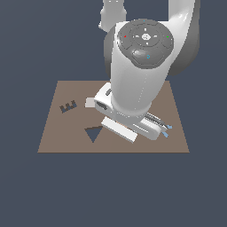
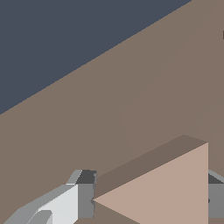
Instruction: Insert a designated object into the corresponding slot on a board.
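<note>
Triangle in the grasp, above the board

The fingers (image 2: 148,201) pinch the tan triangle (image 2: 166,192) over the board (image 1: 53,133); it should be carried to the triangular slot (image 1: 93,133), corners matched, then lowered flat

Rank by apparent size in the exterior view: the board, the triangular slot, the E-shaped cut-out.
1. The board, by far the largest.
2. The triangular slot.
3. The E-shaped cut-out, only slightly smaller than the slot; it lies farther from the camera, so that gap is unsure.

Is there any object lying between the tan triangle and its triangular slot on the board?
Nothing visible does. The tan triangle sits between the jaws, and the board around the triangular slot looks bare.
</note>
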Available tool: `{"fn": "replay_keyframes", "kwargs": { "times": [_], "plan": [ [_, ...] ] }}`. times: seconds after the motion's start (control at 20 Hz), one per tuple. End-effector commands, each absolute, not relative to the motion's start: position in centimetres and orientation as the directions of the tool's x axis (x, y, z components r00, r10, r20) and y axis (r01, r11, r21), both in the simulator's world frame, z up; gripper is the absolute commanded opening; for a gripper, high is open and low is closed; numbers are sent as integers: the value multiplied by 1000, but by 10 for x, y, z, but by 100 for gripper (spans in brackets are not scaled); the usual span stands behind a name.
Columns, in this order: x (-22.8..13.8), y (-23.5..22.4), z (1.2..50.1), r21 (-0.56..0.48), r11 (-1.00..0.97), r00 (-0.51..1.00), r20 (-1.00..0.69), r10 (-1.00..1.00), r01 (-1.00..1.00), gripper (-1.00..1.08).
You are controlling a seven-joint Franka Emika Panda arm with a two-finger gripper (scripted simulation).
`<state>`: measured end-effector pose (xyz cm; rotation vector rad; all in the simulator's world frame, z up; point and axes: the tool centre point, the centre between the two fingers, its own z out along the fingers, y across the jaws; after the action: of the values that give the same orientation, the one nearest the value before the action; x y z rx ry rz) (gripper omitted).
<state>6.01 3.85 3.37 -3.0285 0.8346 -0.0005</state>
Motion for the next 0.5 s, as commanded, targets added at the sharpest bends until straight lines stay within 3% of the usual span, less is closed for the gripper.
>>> {"fn": "replay_keyframes", "kwargs": {
  "times": [0.0, 0.45],
  "plan": [
    [60, 38, 33, 0, -860, 860, 0, -510, -510, -100],
    [57, 32, 34, 0, -897, 897, 0, -442, -442, -100]
  ]
}}
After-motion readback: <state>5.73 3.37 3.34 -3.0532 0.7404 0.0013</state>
